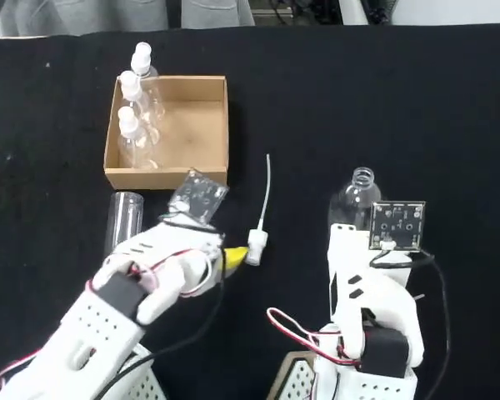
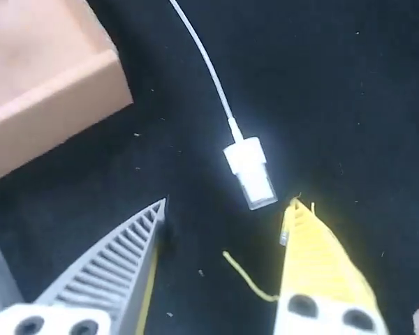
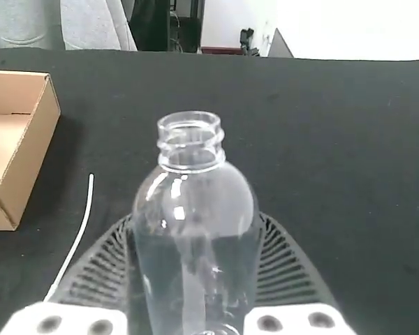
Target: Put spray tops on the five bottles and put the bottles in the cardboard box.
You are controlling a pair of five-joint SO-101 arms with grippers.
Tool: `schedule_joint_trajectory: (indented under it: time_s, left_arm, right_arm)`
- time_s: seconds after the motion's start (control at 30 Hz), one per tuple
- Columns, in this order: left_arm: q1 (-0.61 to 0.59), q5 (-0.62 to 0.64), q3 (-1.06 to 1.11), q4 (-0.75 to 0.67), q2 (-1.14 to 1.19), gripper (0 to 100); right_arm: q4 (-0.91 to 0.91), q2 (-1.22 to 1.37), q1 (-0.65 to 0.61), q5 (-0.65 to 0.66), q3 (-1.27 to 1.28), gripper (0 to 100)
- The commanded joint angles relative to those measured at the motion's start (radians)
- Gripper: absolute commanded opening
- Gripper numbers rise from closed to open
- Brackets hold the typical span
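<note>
One cardboard box (image 1: 167,177), three capped bottles (image 1: 133,125) inside. Open bottle (image 3: 192,209) upright, well right of box, clamped in right gripper (image 3: 193,269). Left gripper (image 2: 227,206), jaws apart, approaches spray top (image 2: 250,174) near box front corner. Step judged: seizing top. Next: close, lift, feed tube into neck.

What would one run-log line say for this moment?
left gripper: open, by spray top | right gripper: holding uncapped bottle upright | cardboard box: three capped bottles inside
</note>
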Motion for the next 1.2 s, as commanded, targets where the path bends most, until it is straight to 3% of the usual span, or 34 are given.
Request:
schedule_joint_trajectory:
  time_s: [0.0,0.87,1.17]
  left_arm:
    - [0.053,0.021,-0.067,-0.098,0.129,24]
    - [0.061,0.183,-0.498,-0.118,0.847,24]
    - [0.061,0.183,-0.611,-0.112,1.042,24]
  right_arm:
    - [-0.005,-0.048,0.023,-0.008,-0.007,3.4]
    - [-0.005,-0.048,0.023,0.0,0.002,3.5]
    - [-0.006,-0.048,0.023,0.002,0.002,3.5]
